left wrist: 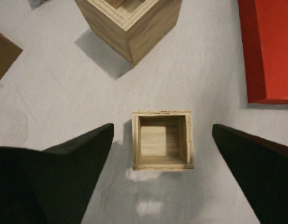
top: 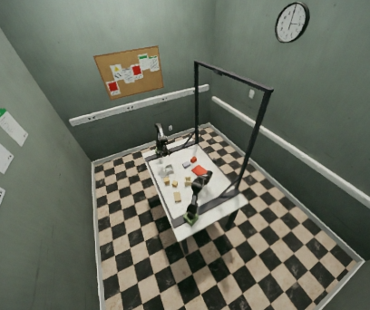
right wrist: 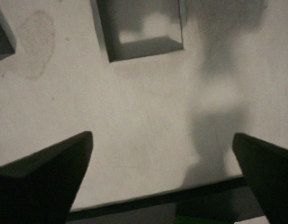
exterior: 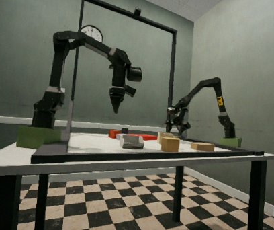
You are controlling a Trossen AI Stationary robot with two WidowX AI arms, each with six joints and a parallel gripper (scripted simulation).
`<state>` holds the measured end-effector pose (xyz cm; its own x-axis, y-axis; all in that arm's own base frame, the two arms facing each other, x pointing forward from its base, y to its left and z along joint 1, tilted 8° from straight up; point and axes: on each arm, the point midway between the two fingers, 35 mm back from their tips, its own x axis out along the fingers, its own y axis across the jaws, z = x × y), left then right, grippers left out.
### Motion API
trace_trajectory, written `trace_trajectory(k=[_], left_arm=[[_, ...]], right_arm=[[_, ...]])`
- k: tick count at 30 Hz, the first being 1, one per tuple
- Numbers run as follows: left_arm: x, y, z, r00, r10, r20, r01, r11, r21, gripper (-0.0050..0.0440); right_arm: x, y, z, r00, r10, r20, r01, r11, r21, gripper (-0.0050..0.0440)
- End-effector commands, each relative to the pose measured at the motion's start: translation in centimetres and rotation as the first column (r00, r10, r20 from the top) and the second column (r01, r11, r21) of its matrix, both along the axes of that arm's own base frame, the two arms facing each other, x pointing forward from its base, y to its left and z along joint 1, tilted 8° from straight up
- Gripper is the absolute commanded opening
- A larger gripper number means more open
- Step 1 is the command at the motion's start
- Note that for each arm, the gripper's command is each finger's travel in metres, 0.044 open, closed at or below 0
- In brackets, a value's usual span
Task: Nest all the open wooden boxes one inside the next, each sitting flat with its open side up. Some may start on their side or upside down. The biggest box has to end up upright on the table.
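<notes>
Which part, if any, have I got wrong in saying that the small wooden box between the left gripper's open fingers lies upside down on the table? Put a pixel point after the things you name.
The box's orientation is wrong: the left wrist view shows the small wooden box (left wrist: 188,142) with its open side up. It is indeed between the open fingers of the left gripper (left wrist: 163,131).
</notes>
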<state>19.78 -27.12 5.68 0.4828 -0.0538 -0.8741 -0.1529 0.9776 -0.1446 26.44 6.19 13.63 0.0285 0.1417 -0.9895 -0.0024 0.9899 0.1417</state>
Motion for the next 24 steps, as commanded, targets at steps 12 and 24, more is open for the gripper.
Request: trace_trajectory(k=[12,24], left_arm=[[0.9,0.0,3.4,0.899,-0.089,-0.43,0.05,0.994,-0.101,0.04],[0.8,0.2,3.6,0.897,-0.091,-0.433,0.049,0.993,-0.106,0.04]], right_arm=[[0.2,0.0,0.5,1.0,-0.001,0.018,0.0,1.0,0.006,0.04],[0.2,0.0,0.5,1.0,-0.001,0.018,0.0,1.0,0.006,0.04]])
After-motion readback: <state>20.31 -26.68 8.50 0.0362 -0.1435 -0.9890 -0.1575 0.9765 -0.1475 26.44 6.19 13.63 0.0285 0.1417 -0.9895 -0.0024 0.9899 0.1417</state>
